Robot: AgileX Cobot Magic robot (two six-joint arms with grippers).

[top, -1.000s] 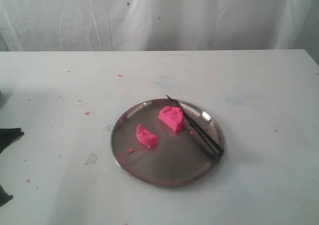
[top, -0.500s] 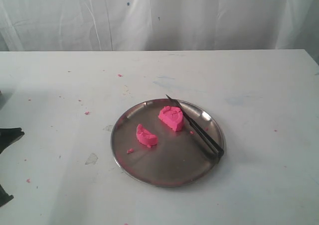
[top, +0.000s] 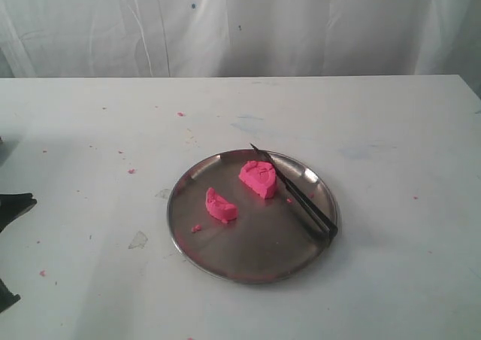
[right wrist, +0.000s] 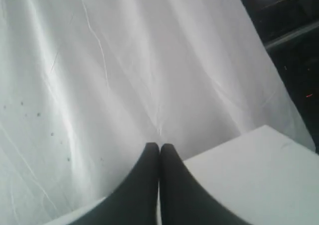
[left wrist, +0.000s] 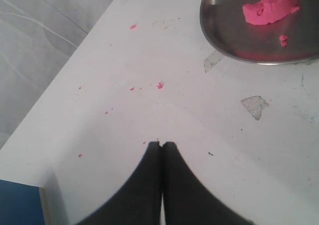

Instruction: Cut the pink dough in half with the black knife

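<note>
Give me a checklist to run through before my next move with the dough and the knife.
1. pink dough split into two chunks lying apart on the steel plate: ok.
2. Chunks equal in size: no; the one by the knife is larger.
3. black knife lying free on the plate, no hand on it: ok.
4. Knife clear of the chunk next to it: cannot tell; the blade runs right beside it.
5. left hand shut, empty, off the plate: ok.
6. right hand shut, empty: ok.
</note>
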